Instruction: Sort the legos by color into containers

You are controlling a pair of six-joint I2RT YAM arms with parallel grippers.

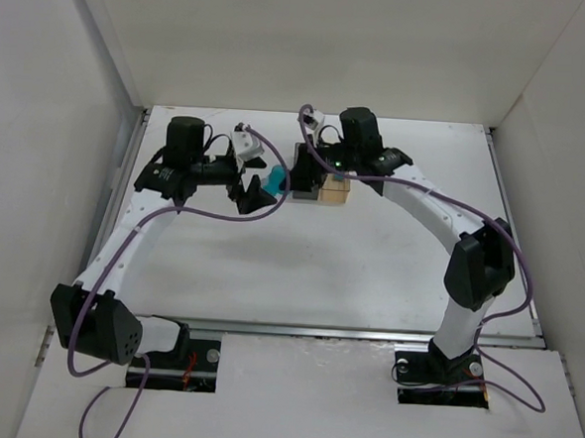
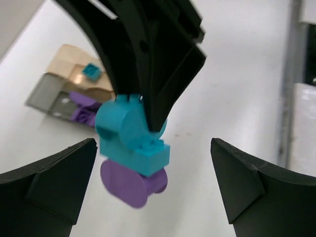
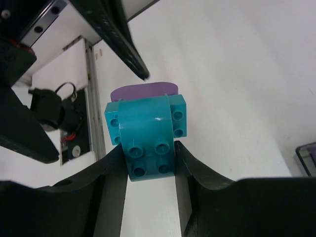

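right hand (image 3: 149,163) grips studded teal brick (image 3: 146,123) on purple cylinder (image 3: 143,92).

On my feed the white table (image 1: 299,269) sat boxed in by plain white walls (image 1: 323,42) on the left, right and far sides. A metal rail (image 1: 315,331) ran along its near edge. Lighting was even, shadows soft.

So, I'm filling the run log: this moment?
right gripper: shut on teal-purple lego stack | left gripper: open near stack | amber container: teal brick
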